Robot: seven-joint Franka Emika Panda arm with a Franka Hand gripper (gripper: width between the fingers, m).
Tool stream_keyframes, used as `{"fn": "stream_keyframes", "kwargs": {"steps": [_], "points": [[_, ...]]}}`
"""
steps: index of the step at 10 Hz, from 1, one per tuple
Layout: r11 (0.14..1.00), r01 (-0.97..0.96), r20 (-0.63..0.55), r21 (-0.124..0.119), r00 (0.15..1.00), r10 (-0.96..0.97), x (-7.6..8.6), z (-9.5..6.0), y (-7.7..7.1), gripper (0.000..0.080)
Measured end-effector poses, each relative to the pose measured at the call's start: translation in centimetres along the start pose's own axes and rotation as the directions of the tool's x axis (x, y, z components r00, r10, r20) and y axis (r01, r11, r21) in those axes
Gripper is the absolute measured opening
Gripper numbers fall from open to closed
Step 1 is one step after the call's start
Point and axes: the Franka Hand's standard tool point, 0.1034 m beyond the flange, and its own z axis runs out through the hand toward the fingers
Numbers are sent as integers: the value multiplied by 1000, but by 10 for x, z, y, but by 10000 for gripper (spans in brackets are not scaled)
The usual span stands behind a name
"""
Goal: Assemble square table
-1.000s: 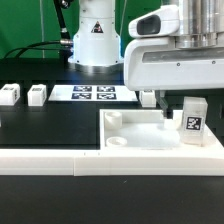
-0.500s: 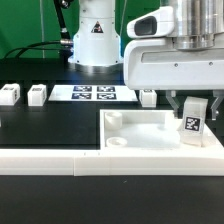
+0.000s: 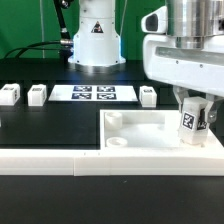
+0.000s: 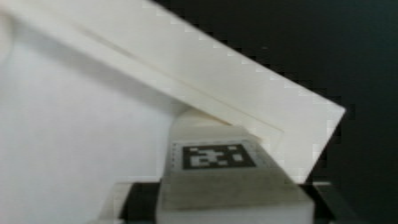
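Gripper tight around small white tagged plastic leg block, large white rimmed square slab just beneath.

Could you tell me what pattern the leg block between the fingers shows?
Leg block: black-and-white tag, best in wrist view.

The marker board lies flat at the back of the black counter; a long white rail runs across the near side.
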Motion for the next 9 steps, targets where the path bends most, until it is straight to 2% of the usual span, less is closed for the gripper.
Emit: {"fn": "stream_keyframes", "kwargs": {"steps": [2, 4, 5, 6, 7, 9], "points": [[989, -150, 42, 11, 988, 149, 4, 0, 0, 293], [991, -134, 42, 11, 990, 133, 3, 0, 0, 293], [999, -42, 35, 13, 999, 41, 3, 0, 0, 509], [992, 125, 29, 18, 992, -125, 3, 0, 0, 605], [944, 328, 18, 19, 944, -328, 4, 0, 0, 639], [894, 448, 15, 20, 894, -448, 5, 0, 0, 648]]}}
